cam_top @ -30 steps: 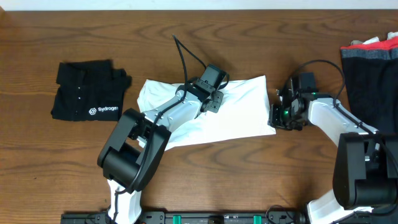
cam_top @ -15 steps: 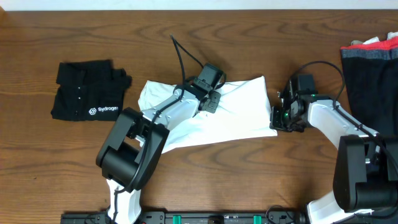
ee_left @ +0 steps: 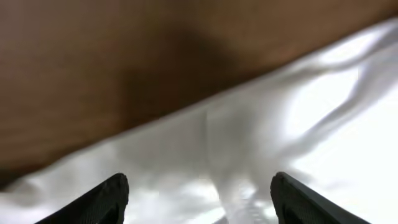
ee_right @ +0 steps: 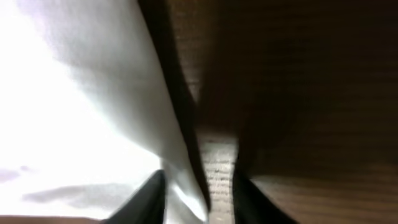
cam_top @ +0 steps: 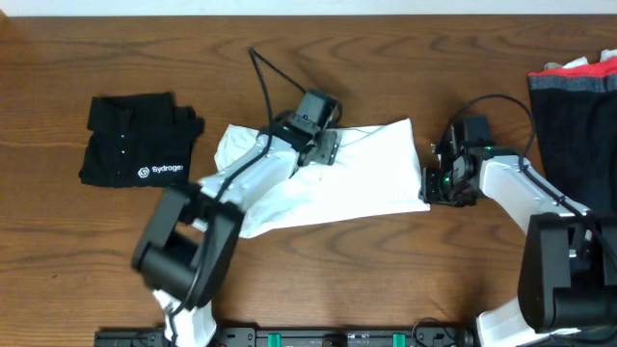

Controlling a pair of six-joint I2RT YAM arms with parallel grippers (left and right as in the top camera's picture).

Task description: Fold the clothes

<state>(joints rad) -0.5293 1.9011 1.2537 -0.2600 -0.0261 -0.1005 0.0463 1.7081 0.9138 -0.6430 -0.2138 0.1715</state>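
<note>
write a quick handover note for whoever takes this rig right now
Left gripper: open, over the far edge of the white T-shirt, holding nothing.
Right gripper: jaws slightly parted at the shirt's right edge, cloth not pinched.
The T-shirt lies mid-table, wrinkled, and looks partly folded. A black folded shirt sits to its left and a pile of dark clothes at the table's right edge.
Done: black shirt folded.
Left: finish the white one, then probably the pile.

White soft fabric garment (ee_right: 68, 112): fills left half, brightly lit, edge slanting down to bottom centre. Dark brown wood-grain table (ee_right: 311, 93): right half, shadowed. Right gripper (ee_right: 199, 202): dark fingertips (ee_right: 148, 200) slightly apart, garment edge between.
</note>
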